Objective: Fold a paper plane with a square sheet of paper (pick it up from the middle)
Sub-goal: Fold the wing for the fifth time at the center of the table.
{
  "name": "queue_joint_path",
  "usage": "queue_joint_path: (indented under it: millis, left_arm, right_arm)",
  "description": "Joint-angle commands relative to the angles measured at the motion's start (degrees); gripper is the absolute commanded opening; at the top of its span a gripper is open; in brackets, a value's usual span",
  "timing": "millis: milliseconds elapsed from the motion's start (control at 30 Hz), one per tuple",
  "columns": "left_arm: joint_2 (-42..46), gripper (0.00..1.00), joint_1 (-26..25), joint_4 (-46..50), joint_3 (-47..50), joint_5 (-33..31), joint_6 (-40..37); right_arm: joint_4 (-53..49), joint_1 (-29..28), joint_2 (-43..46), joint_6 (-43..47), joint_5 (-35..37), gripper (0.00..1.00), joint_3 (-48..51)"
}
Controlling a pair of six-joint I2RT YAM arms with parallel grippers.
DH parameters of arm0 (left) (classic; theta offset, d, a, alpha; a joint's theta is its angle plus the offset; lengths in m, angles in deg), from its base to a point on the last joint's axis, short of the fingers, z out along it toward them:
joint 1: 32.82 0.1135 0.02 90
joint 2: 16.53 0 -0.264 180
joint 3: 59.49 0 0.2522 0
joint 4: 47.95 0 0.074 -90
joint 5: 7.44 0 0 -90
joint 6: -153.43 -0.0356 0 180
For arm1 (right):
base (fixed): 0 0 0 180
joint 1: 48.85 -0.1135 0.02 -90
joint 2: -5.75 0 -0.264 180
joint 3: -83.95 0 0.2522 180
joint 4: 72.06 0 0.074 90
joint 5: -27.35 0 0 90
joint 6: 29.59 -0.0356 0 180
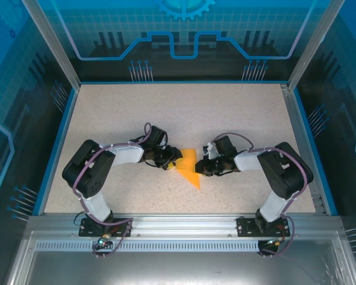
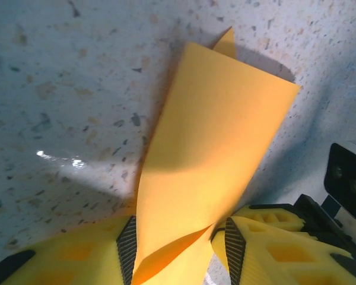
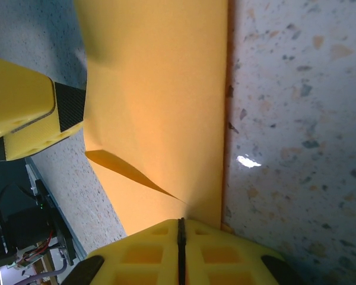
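Speckled beige table [image 1: 136, 113] fills the floor of a blue-walled enclosure [image 1: 184, 35], and both arms reach inward to meet near its middle. Between them lies the square sheet of paper [image 1: 190, 169], bright orange and already creased into a narrower shape, with one pointed corner aimed toward five o'clock in the overhead view.

The left gripper [image 1: 169, 159] sits at the paper's ten o'clock, and the right gripper [image 1: 203, 166] presses in from three o'clock.

From the left wrist, the paper [image 2: 213, 136] rises toward twelve o'clock out of the left gripper [image 2: 177, 249]. Its yellow fingers stand apart with the bowed sheet filling the gap; I cannot tell whether they truly pinch it.

From the right wrist, the right gripper [image 3: 180, 228] is clenched, jaws pressed together at six o'clock, the paper [image 3: 160, 89] running out from them toward twelve.
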Motion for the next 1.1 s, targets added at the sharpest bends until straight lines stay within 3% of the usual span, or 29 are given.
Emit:
queue_joint_path:
  millis: [0,433,733,1067]
  left_arm:
    - [-0.7,0.45,0.3,-2.0,-0.2,1.9,1.3]
    - [-1.5,0.46,0.5,-4.0,0.6,2.3,3.1]
    - [-2.9,0.44,2.0,-13.2,3.6,6.0,7.9]
    - [-5.8,0.35,3.4,-16.7,2.6,9.6,8.4]
  right_arm:
    - [-3.5,1.1,-4.2,0.6,7.2,0.1,2.7]
    - [-3.0,1.3,-5.0,0.7,7.1,0.1,2.9]
    - [-2.9,2.6,-5.8,2.1,5.8,0.1,3.2]
    - [-3.4,3.5,-6.7,3.3,5.0,0.1,2.6]
